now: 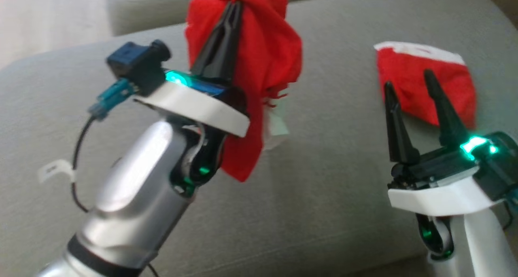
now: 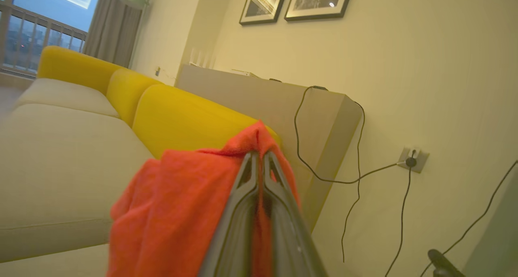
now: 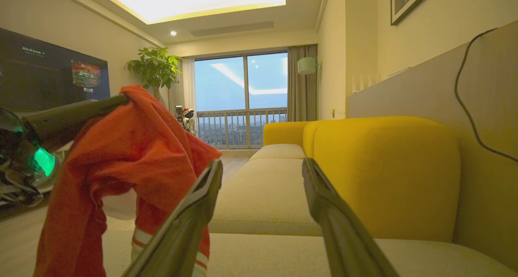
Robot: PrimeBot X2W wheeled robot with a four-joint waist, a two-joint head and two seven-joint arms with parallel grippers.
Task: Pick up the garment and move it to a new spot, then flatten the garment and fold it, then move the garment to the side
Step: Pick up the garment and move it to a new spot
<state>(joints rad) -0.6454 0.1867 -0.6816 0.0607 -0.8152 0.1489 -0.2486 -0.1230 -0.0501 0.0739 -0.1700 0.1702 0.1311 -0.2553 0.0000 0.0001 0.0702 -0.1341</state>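
My left gripper [image 1: 236, 8] clamps the garment [image 1: 275, 54] above the grey seat [image 1: 323, 188]. My right gripper [image 1: 408, 79] gapes toward yellow backrests [image 3: 384, 172].

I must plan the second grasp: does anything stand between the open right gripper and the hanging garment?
Nothing visible does. Bare sofa shows between the right gripper and the garment, which the shut left gripper holds up.
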